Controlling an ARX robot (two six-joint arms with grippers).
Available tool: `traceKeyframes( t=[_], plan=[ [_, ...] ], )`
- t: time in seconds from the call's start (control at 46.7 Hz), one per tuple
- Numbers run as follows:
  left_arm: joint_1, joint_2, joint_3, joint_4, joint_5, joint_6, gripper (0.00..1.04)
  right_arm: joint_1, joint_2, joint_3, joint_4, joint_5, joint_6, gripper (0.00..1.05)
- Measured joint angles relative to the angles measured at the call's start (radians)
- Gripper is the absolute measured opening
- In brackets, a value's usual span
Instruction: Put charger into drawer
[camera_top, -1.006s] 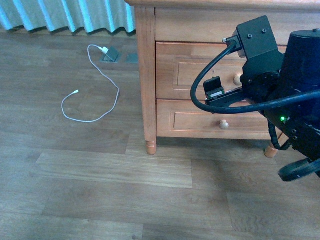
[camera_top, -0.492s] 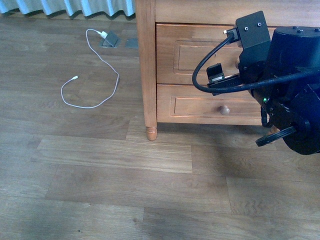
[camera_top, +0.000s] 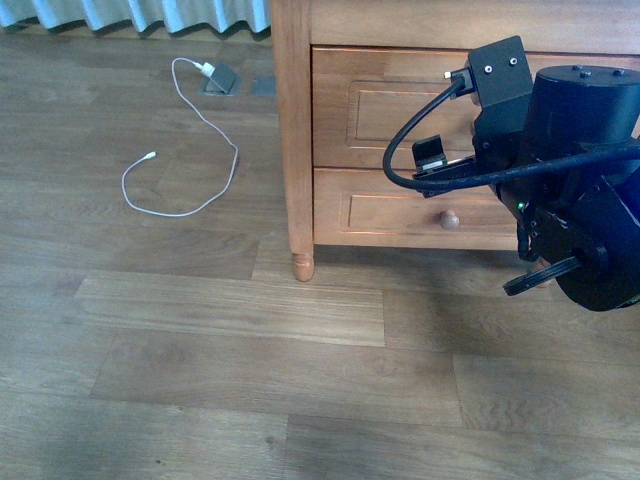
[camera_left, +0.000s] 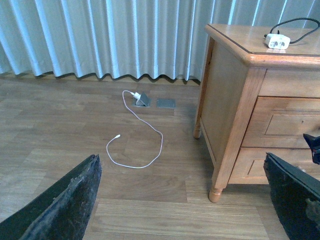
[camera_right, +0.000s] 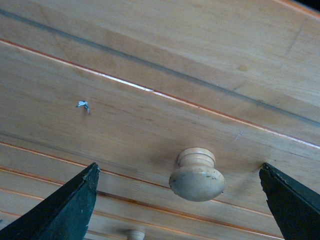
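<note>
The charger (camera_left: 276, 41), a small white block with a black looped cable, lies on top of the nightstand; it shows only in the left wrist view. The upper drawer (camera_top: 385, 110) is shut. Its pale round knob (camera_right: 196, 175) sits close in front of my open right gripper (camera_right: 177, 205), between the two fingers and untouched. In the front view the right gripper (camera_top: 438, 160) is at the upper drawer front and the arm hides the knob. My open, empty left gripper (camera_left: 182, 200) hangs above the floor, away from the nightstand, looking at its corner.
A long thin white cable (camera_top: 190, 150) lies looped on the wooden floor left of the nightstand, running to a floor socket (camera_top: 220, 78). The lower drawer (camera_top: 390, 215) with its knob (camera_top: 450, 219) is shut. The nightstand's front leg (camera_top: 298, 180) stands beside it. Curtains (camera_left: 115, 35) hang behind.
The front view has shifted, so the nightstand sits higher in frame. My right arm has stayed in front of the upper drawer, edging slightly left. Both drawers remain shut.
</note>
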Motion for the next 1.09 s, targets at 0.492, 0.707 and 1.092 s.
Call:
traceKeyframes(
  t=[0.492, 0.707, 1.092],
  plan=[
    [0.000, 0.000, 0.000, 0.000, 0.000, 0.000, 0.99, -0.008, 0.000, 0.003, 0.000, -0.003, -0.005, 0.27],
    [0.000, 0.000, 0.000, 0.000, 0.000, 0.000, 0.99, -0.011, -0.006, 0.003, -0.038, -0.013, 0.010, 0.23],
    [0.000, 0.000, 0.000, 0.000, 0.000, 0.000, 0.99, -0.038, -0.156, -0.201, -0.074, -0.135, 0.080, 0.23]
  ],
)
